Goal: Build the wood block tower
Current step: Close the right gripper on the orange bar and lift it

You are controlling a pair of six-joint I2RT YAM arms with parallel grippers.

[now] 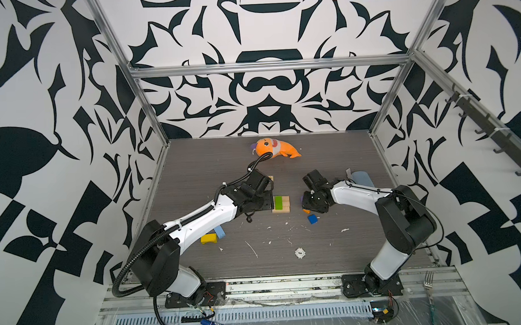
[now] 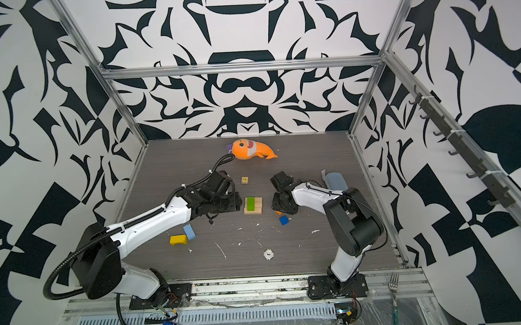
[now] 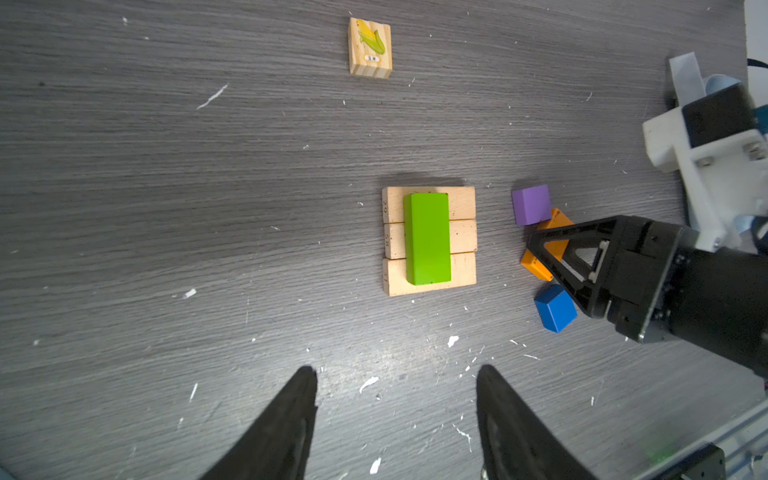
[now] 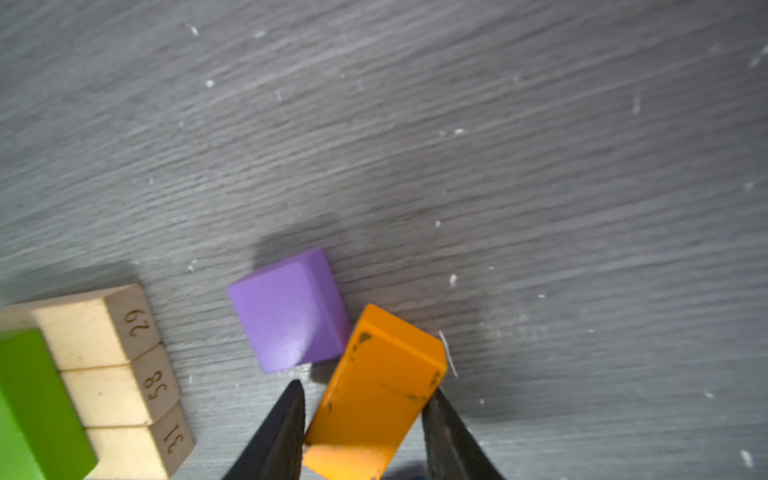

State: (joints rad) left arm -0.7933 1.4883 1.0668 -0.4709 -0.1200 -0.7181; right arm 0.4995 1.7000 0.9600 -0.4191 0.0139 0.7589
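On the grey counter (image 1: 287,258) the tower (image 1: 281,210) stands as three tan wooden bars (image 3: 463,203) under a green wooden brick (image 3: 427,239). Beside it the left end effector (image 3: 397,370) hangs half-open, empty. The right end effector (image 4: 365,388) straddles the nearby orange wooden brick (image 4: 390,345), which I'd say next needs lifting onto it.

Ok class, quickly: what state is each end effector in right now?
Left end effector: open, empty.
Right end effector: part open around the orange brick.

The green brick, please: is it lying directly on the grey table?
No, the green brick lies on top of three tan bars set side by side.
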